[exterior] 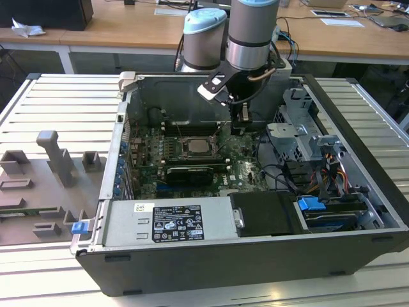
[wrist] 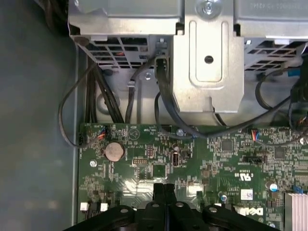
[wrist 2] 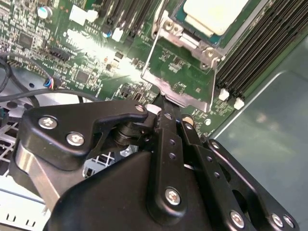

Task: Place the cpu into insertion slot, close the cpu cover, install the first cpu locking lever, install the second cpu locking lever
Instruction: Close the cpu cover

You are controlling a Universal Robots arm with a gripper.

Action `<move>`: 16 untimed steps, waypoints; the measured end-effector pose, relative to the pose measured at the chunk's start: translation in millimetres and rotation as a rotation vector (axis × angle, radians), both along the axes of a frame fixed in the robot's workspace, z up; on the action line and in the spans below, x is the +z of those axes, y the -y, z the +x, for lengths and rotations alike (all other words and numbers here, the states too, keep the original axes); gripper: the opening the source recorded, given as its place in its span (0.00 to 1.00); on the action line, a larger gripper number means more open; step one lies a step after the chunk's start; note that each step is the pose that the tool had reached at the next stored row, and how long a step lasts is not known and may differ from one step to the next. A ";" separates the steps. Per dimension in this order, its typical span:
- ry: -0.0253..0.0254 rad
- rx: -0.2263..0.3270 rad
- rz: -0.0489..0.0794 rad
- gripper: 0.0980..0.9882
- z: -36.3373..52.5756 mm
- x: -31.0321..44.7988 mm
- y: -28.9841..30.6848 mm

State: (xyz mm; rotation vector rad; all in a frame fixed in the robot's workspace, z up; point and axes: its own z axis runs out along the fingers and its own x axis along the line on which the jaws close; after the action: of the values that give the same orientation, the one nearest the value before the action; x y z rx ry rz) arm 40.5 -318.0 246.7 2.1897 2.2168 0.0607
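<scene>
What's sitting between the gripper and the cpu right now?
The cpu cover: in the second wrist view its open frame spans the stretch from the gripper to the cpu.

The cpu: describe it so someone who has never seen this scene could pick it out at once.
Find the open computer case on the slatted table and the green motherboard on its floor. Near the board's middle is the silver-rimmed insertion slot; the cpu is the small flat square in it. Its pale metal face sets it apart from the long black memory slots alongside.
</scene>
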 end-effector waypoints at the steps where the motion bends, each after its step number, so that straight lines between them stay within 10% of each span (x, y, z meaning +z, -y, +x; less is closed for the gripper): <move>1: 0.0000 0.000 0.000 0.01 -1.2 0.0 0.0; 16: 0.0000 0.000 0.000 0.01 -20.9 0.0 0.0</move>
State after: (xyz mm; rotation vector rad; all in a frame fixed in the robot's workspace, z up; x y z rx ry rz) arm 19.5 -318.0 246.7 2.1896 2.2169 0.0607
